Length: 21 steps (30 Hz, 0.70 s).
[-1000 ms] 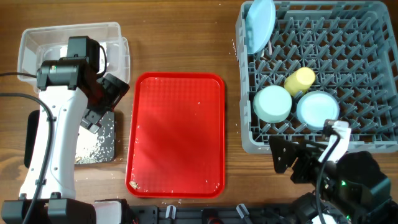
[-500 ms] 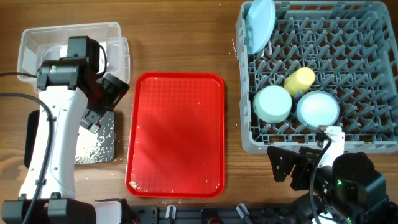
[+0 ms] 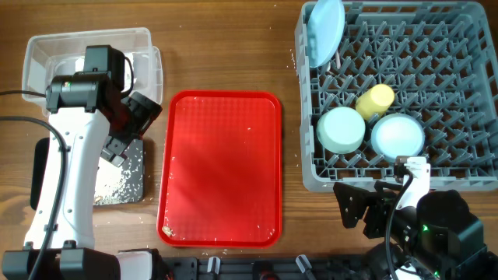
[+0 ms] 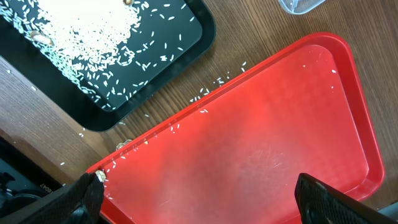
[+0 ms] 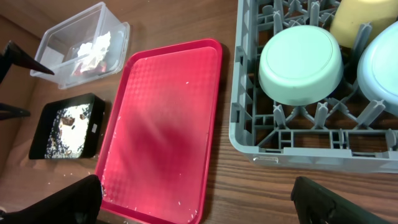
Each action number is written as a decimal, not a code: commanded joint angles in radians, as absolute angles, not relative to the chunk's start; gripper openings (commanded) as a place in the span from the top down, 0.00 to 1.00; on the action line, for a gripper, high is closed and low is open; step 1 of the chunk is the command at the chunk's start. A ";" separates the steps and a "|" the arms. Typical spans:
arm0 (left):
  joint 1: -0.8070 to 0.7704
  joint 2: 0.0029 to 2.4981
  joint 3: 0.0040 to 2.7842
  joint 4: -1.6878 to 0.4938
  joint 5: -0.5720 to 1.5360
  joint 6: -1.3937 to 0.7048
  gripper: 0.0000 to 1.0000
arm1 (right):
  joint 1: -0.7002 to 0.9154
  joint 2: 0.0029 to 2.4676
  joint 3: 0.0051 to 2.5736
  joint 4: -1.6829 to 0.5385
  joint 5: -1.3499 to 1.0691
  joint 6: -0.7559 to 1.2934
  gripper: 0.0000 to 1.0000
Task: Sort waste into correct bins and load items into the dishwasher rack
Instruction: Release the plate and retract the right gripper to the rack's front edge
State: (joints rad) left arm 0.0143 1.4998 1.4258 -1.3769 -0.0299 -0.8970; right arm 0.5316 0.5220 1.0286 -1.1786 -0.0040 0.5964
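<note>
Hanging wide open, left claw (image 4: 202,198) near rice-strewn black tray (image 4: 202,28) and red tray (image 3: 222,167), right claw (image 5: 199,202) spread beside grey rack (image 3: 305,101).

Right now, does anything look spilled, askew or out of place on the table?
Yes. Loose rice grains lie spilled on the wooden table between the black tray and the red tray. More lie along the red tray's edge, with a brown scrap at its corner. Nothing in the dishwasher rack looks off.
</note>
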 commanded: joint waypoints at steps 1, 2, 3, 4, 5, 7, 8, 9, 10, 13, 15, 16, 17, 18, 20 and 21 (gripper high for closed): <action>0.020 1.492 1.427 -1.377 -0.046 -0.906 0.00 | 0.537 0.513 1.020 -1.172 -0.016 0.574 0.00; 0.020 1.492 1.427 -1.378 -0.046 -0.906 0.00 | 0.537 0.513 1.020 -1.172 -0.016 0.566 0.00; 0.020 1.492 1.427 -1.378 -0.046 -0.906 0.00 | 0.537 0.513 1.020 -1.172 -0.016 0.556 0.00; 0.020 1.492 1.427 -1.377 -0.046 -0.906 0.00 | 0.537 0.513 1.020 -1.172 -0.016 0.537 0.00; 0.020 1.492 1.427 -1.377 -0.046 -0.906 0.00 | 0.537 0.513 1.020 -1.172 -0.017 0.518 0.00; 0.020 1.492 1.427 -1.377 -0.046 -0.906 0.00 | 0.537 0.513 1.020 -1.172 -0.017 0.502 0.00; 0.020 1.492 1.427 -1.378 -0.046 -0.906 0.00 | 0.537 0.513 1.020 -1.172 -0.017 0.500 0.00; 0.020 1.492 1.427 -1.378 -0.046 -0.906 0.00 | 0.537 0.513 1.019 -1.171 -0.017 0.500 0.00; 0.020 1.492 1.427 -1.377 -0.046 -0.906 0.00 | 0.537 0.513 1.019 -1.171 -0.017 0.501 0.00; 0.020 1.492 1.427 -1.377 -0.047 -0.906 0.00 | 0.537 0.514 1.019 -1.170 -0.017 0.500 0.01; 0.020 1.492 1.427 -1.377 -0.046 -0.906 0.00 | 0.537 0.514 1.014 -1.166 -0.016 0.497 0.00; 0.020 1.492 1.427 -1.377 -0.046 -0.906 0.00 | 0.537 0.513 1.007 -1.164 -0.015 0.497 0.00; 0.020 1.492 1.427 -1.378 -0.046 -0.906 0.00 | 0.537 0.509 0.995 -1.164 -0.012 0.497 0.00; 0.020 1.492 1.427 -1.378 -0.046 -0.906 0.00 | 0.537 0.503 0.984 -1.163 -0.008 0.498 0.00; 0.020 1.492 1.427 -1.378 -0.046 -0.906 0.00 | 0.537 0.487 0.957 -1.156 -0.004 0.499 0.00; 0.020 1.492 1.427 -1.378 -0.047 -0.906 0.00 | 0.537 0.477 0.940 -1.144 -0.005 0.499 0.00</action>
State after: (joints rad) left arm 0.0143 1.4998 1.4258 -1.3766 -0.0299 -0.8970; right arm 0.5316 0.5137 0.9878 -1.1625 -0.0040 0.5140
